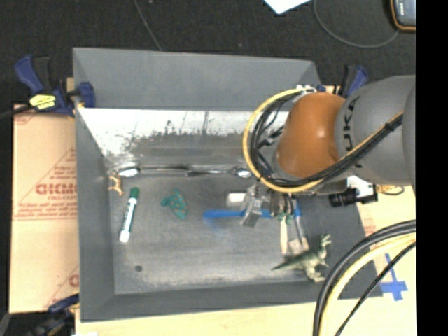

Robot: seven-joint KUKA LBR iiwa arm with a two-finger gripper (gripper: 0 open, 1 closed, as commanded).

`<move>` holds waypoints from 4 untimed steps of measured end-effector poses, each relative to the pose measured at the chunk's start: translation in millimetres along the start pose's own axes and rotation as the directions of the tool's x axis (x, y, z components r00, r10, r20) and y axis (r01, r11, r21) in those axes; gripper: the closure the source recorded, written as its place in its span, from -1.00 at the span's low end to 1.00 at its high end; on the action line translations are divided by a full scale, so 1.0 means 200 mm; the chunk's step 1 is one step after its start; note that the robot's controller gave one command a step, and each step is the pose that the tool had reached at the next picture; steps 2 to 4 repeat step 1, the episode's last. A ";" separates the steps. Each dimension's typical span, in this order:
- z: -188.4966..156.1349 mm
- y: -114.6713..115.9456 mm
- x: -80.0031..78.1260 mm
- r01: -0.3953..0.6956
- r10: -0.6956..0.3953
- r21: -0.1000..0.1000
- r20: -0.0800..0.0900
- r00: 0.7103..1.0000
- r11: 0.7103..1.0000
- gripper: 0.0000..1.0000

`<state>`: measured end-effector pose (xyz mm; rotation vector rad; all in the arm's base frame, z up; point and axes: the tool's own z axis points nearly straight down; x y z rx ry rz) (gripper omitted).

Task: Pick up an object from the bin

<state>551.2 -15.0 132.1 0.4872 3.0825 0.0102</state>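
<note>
Gripper (254, 211) low over blue strip (219, 215); strip's right end hidden.

Reaches in over the right edge of the bin (94, 208). Wears an orange cover (308, 138) at the wrist, ringed with looped cables (247, 145). Holds the tool (253, 207) low, pointing down, right of the bin's middle.
</note>
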 end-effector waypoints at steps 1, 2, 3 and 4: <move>-0.06 0.00 0.01 0.001 -0.001 0.001 -0.006 1.000 1.000 1.00; -0.06 0.00 0.01 0.001 -0.001 0.001 -0.006 1.000 1.000 1.00; -0.06 0.00 0.01 0.001 -0.001 0.001 -0.006 1.000 1.000 1.00; -0.06 0.00 0.01 0.001 -0.001 0.001 -0.006 1.000 1.000 1.00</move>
